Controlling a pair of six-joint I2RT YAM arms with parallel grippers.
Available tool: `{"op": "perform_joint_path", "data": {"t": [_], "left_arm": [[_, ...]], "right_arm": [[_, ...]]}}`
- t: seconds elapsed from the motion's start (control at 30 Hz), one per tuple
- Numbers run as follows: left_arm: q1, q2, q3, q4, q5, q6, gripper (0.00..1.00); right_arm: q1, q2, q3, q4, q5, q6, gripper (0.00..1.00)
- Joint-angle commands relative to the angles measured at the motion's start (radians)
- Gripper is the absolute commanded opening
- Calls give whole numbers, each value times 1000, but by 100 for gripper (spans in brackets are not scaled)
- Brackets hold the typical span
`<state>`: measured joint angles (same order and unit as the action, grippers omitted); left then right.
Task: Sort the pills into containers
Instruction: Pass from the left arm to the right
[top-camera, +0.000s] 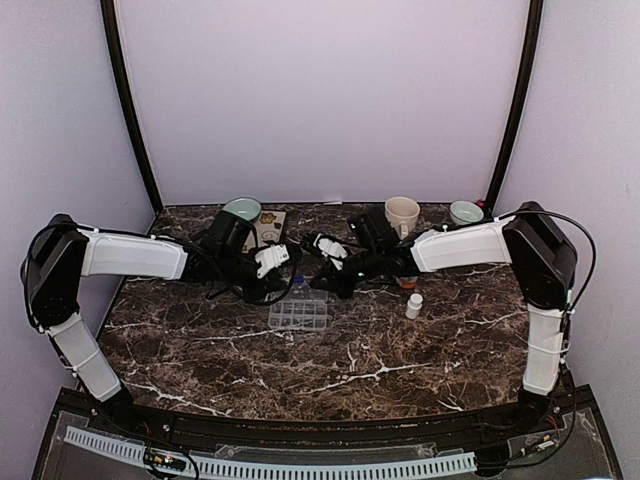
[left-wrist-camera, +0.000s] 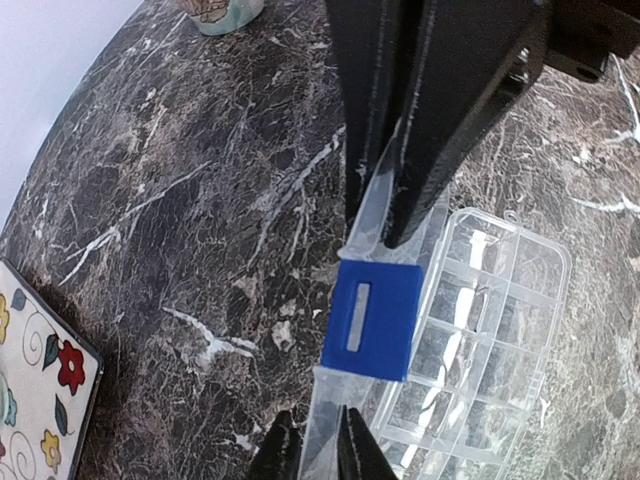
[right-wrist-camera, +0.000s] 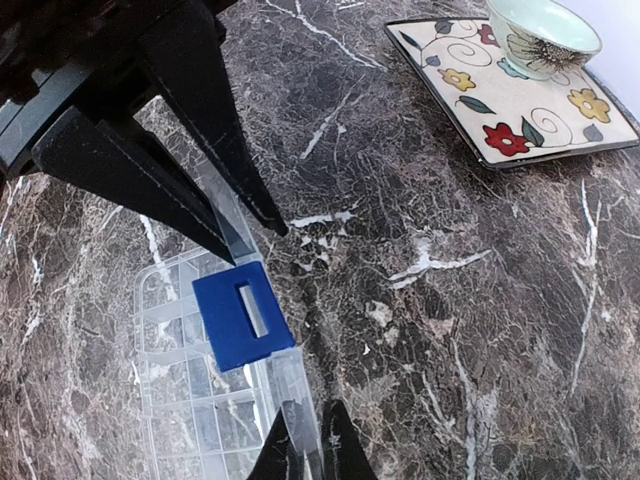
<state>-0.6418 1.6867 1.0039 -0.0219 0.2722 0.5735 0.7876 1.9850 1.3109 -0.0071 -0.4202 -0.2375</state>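
Note:
The clear pill organizer (top-camera: 298, 316) lies on the marble table between both arms, its hinged lid (top-camera: 303, 287) raised on edge. The lid carries a blue latch (left-wrist-camera: 372, 318), also seen in the right wrist view (right-wrist-camera: 243, 315). My left gripper (left-wrist-camera: 312, 455) is slightly open around one end of the lid's rim. My right gripper (right-wrist-camera: 310, 450) is shut on the other end, so the two face each other across the latch. The cells (left-wrist-camera: 480, 340) show no pills. An orange pill bottle (top-camera: 408, 282) stands partly hidden behind my right arm. No loose pills show.
A small white bottle (top-camera: 413, 306) stands right of the organizer. At the back are a green cup (top-camera: 243, 210), a floral tile (top-camera: 268, 228), a cream mug (top-camera: 402, 214) and a green bowl (top-camera: 465, 212). The tile and a bowl show in the right wrist view (right-wrist-camera: 510, 95).

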Motion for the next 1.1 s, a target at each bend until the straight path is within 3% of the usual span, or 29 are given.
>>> {"op": "perform_joint_path", "data": {"t": [0.0,0.2,0.33,0.47,0.6,0.83,1.07], "left_arm": [[-6,-2,34,11,-41,-61,17],[3,-17,30,16,-79,-106,49],[11,-42,8,51,-139,-132,56],[13,-69,-49,161,-328,-171,60],[13,-88,-75,216,-411,-216,60],[11,-80,-88,233,-406,-288,60],[6,-78,-103,241,-391,-336,60]], "right_arm": [[-9,9,2,59,15,39,0],[-9,-2,-20,93,53,60,0],[-9,-5,-29,116,102,81,0],[-9,7,-19,131,170,103,0],[-9,36,26,115,249,125,0],[-8,94,90,55,349,160,0],[-13,88,48,91,400,217,0]]}}
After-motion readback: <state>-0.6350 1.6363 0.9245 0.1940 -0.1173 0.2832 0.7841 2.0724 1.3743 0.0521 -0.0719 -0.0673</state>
